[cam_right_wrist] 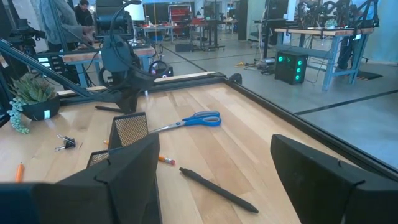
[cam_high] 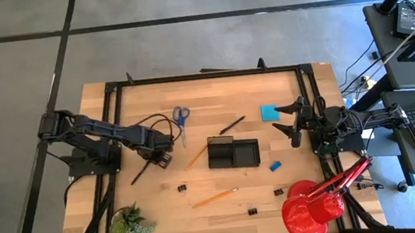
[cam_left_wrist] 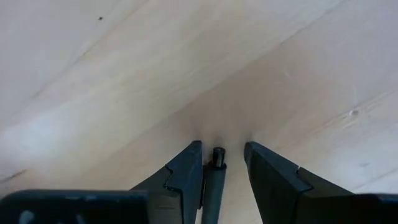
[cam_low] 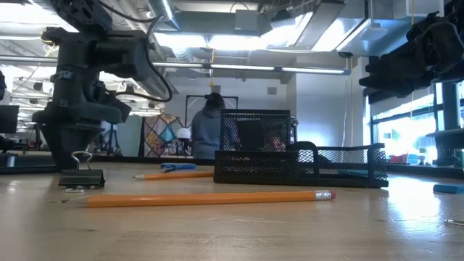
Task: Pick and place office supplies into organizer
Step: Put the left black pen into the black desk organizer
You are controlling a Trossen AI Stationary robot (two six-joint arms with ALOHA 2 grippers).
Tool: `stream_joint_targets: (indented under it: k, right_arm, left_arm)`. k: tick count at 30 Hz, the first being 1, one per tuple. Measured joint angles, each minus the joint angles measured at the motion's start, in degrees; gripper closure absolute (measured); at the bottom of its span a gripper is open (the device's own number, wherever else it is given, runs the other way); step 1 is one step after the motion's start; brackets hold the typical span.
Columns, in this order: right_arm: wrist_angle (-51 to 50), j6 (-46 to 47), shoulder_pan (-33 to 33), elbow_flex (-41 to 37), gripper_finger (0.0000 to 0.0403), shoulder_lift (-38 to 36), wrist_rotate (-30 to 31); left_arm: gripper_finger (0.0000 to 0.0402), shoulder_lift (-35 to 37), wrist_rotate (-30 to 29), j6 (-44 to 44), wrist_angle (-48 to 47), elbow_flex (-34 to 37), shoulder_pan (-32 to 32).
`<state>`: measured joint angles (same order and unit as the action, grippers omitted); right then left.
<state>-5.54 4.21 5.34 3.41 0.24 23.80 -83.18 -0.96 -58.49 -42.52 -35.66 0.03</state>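
My left gripper [cam_high: 161, 153] points down at the table, left of the black organizer [cam_high: 233, 153]. It is partly shut, and its two fingers stand on either side of one end of a black pen [cam_left_wrist: 216, 163]. The pen lies on the wood and runs toward the near left [cam_high: 140, 172]. My right gripper [cam_high: 295, 124] is wide open and empty above the table's right side, by the square blue note pad [cam_high: 270, 112]. Blue-handled scissors [cam_high: 181, 118] and a second black pen [cam_high: 232, 125] lie at the far middle. My left gripper comes from above, its fingers pointing down and lying across the pen's end [cam_left_wrist: 217, 155]. One finger [cam_left_wrist: 189, 168] stands right beside the pen; whether it touches I cannot tell. A gap shows between the pen and the other finger [cam_left_wrist: 264, 168]. The pen lies on the table.
Orange pencils lie left of the organizer [cam_high: 196, 157] and in front of it [cam_high: 215, 198]. A blue eraser [cam_high: 275, 166] and binder clips [cam_high: 183, 188] [cam_high: 253, 210] [cam_high: 278, 192] lie near the front. A red lamp [cam_high: 312, 206] stands at the near right and a green plant [cam_high: 131, 222] at the near left. A person [cam_low: 209, 127] stands beyond the table.
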Motion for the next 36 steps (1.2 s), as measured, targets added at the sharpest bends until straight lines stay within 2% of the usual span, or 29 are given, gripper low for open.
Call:
stream_joint_targets:
  k: [10,32,36]
  right_arm:
    - [0.0,0.02,0.02,-0.01,0.0092,0.01,-0.01]
    - [0.0,0.15,0.0,0.01,0.0092,0.01,-0.01]
    - [0.0,0.11,0.02,-0.01,0.0092,0.01,-0.01]
  left_arm:
    - [0.0279,-0.04,0.47,0.14,-0.92,0.08,-1.7]
    - [0.0281,-0.11,5.67,0.92,-3.31,0.08,-1.7]
    - [0.0281,-0.11,4.69,1.67,-3.54,0.08,-1.63]
